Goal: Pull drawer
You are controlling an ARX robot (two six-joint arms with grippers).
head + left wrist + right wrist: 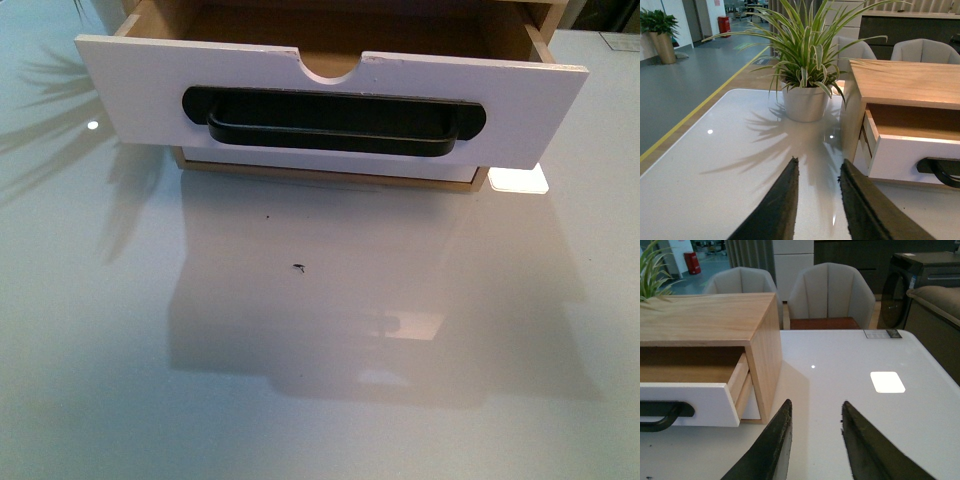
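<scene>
The drawer point(540, 105) has a wide white front, a semicircular notch in its top edge and a long black bar handle point(330, 135) in a dark oval recess. It stands pulled well out of its light wood cabinet point(905, 80), with its empty wooden inside showing. No arm shows in the front view. My left gripper point(819, 167) is open over the white table, left of the cabinet and apart from the drawer point(905, 157). Right of the cabinet point(705, 320), my right gripper point(815, 407) is open with nothing between its fingers, and the drawer point(690, 402) lies off to its side.
A potted spider plant point(807, 97) stands on the table beside the cabinet's left side. A plain white lower front point(330, 165) sits below the pulled drawer. Grey chairs point(832, 292) stand behind the glossy white table point(320, 350). A small label point(882, 333) lies near the far edge.
</scene>
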